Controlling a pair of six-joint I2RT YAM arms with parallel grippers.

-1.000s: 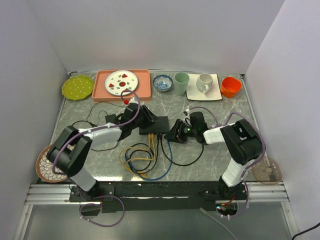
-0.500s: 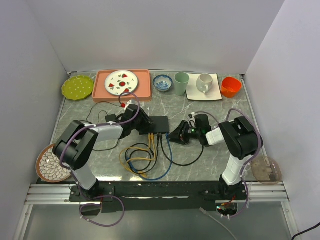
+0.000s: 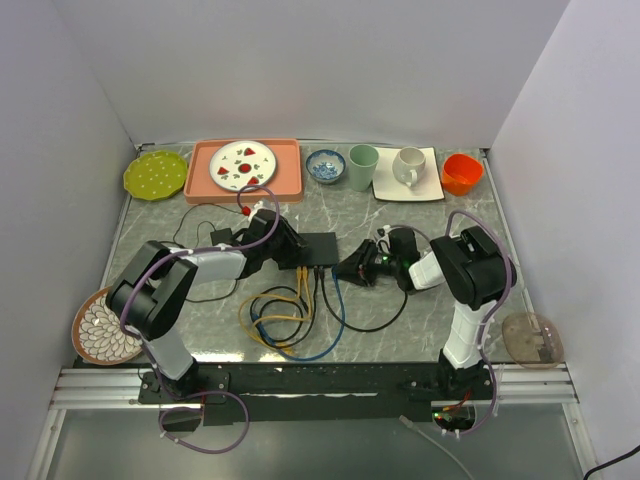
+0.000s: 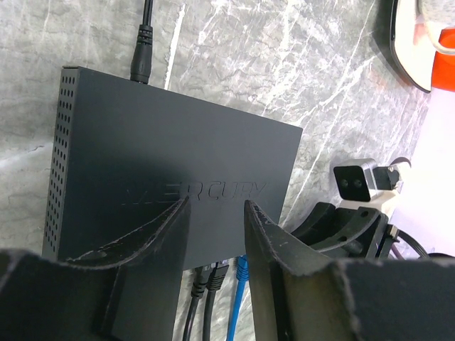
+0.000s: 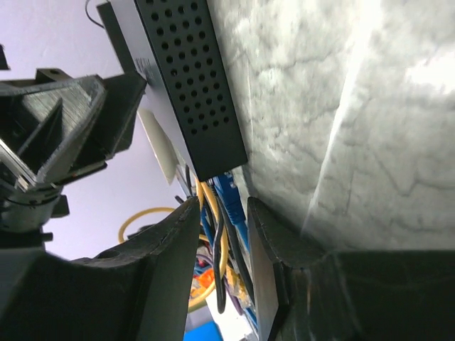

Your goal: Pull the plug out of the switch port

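The switch [image 3: 320, 247], a flat black box, lies near the middle of the marble worktop [image 3: 440, 215]. Its row of sockets is turned to the near edge and a black power lead [image 4: 144, 42] enters its far edge. Your left gripper [image 3: 285, 238] reaches in from the left and hangs over the switch's top face. Its fingers [image 4: 142, 241] are part-way apart, with the lid, its embossed lettering and the black and blue plugs at its near edge showing in the gap. It has hold of nothing, and whether the tips rest on the lid the wrist view does not show. Your right gripper [image 3: 358, 268] comes in low from the right, at the switch's near right corner, beside its perforated side wall. Its jaws also stand part-way apart. The blue plug [image 5: 226, 193], the one closest to that corner, shows in the gap just beyond the fingertips, with a black cable [image 5: 206, 202] plugged in beside it. Nothing is seen clamped, and you cannot tell whether either tip touches the plug. From the sockets a blue cable [image 3: 338, 305], two yellow ones and black ones run toward the near edge and coil loosely on the worktop between your two arms. The two grippers stand close on either side of the switch, not touching each other.
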